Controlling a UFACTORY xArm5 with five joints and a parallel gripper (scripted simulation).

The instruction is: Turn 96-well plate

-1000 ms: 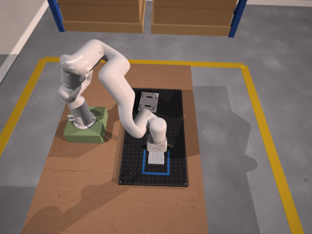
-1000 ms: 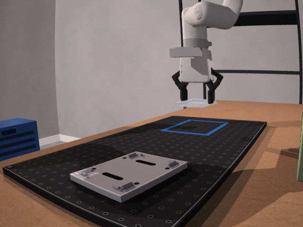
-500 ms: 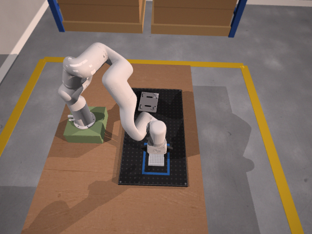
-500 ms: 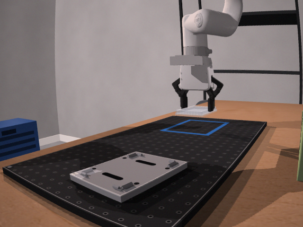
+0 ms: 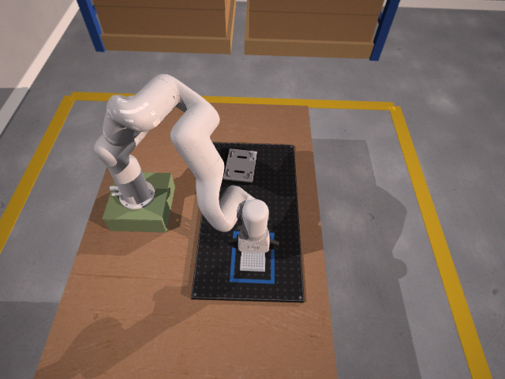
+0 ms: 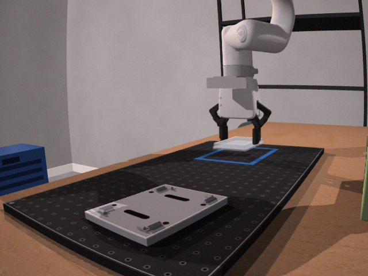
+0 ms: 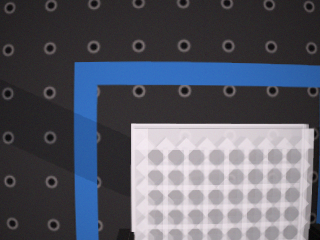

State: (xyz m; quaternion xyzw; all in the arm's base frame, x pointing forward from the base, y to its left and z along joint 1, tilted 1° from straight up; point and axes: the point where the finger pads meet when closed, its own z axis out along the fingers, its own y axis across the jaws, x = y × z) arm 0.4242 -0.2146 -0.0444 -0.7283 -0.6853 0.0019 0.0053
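Around me the floor (image 5: pixel 428 81) is mottled grey concrete, ringed by a yellow line (image 5: pixel 440 245). A wooden table (image 5: pixel 122 326) carries long shadows. Behind stand cardboard boxes (image 5: pixel 309 28) on blue racking (image 5: pixel 381 28) — and a plain grey wall (image 6: pixel 133 74), with a blue cabinet (image 6: pixel 22 167) beside it.

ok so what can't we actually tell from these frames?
- Cut-off A1 corner of the 96-well plate: wrist view crops the plate at the bottom edge; too small in the top view.
- A1 mark on the plate nest: not legible in any view.
- Plate touching the black board or just above it: exterior view cannot settle it.
- Fingers contact: out of frame in wrist view, hidden under the gripper body from the top.
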